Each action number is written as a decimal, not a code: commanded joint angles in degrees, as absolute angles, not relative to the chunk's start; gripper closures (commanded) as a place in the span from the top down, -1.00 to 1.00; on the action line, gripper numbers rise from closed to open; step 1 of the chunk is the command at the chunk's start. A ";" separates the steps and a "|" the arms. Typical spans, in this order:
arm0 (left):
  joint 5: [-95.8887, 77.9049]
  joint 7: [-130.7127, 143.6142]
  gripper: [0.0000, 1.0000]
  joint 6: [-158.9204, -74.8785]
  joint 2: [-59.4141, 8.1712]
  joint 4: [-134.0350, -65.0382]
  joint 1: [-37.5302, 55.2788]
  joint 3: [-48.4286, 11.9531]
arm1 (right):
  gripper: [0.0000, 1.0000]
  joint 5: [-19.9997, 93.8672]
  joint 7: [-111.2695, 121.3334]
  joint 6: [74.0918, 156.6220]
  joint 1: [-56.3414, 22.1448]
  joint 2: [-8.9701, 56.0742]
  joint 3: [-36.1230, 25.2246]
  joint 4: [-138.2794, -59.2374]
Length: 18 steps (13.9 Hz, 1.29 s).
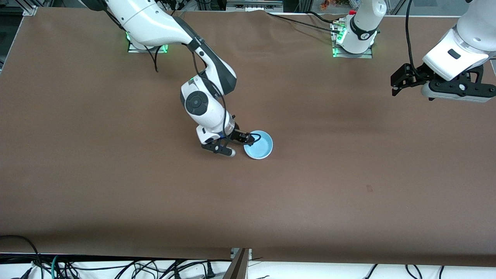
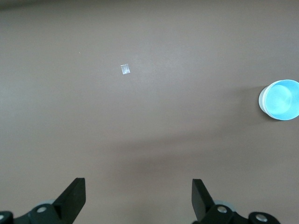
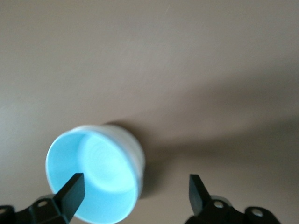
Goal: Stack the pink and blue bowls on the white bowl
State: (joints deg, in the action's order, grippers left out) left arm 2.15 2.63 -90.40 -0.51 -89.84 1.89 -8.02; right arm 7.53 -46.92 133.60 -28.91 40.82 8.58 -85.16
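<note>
Blue bowl (image 1: 259, 145) tops stack on worktop (image 1: 116, 174). Our right hand (image 3: 133, 193) wide beside rim; we lift straight, no nudge. Left hand (image 2: 138, 198) wide, waits.

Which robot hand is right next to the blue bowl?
The right gripper, low at the blue bowl near the table's middle, fingers open by its rim. The left gripper hangs open in the air, apart, over the left arm's end of the table.

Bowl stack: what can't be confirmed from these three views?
- Pink bowl: none shows; only the blue bowl on top is visible, hiding whatever it sits in.
- White bowl: a pale wall below the blue rim in both wrist views; its color can't be settled.
- Right hand: beside the stack, open.
- Left hand: waits, open.
</note>
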 commanded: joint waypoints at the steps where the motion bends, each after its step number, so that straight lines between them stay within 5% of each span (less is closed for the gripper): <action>1: 2.02 1.58 1.00 -89.47 -1.85 -87.63 1.85 -7.91 | 1.00 4.05 -36.97 120.54 -24.37 39.47 7.73 -78.93; 11: 1.50 1.76 1.00 -89.47 -2.46 -87.63 1.67 -8.00 | 1.00 -1.40 -5.89 99.25 -7.40 29.36 7.82 -78.75; 18: 1.58 1.67 1.00 -89.47 -2.64 -87.71 1.58 -7.91 | 1.00 -1.84 -5.71 87.90 -1.23 13.65 6.07 -82.00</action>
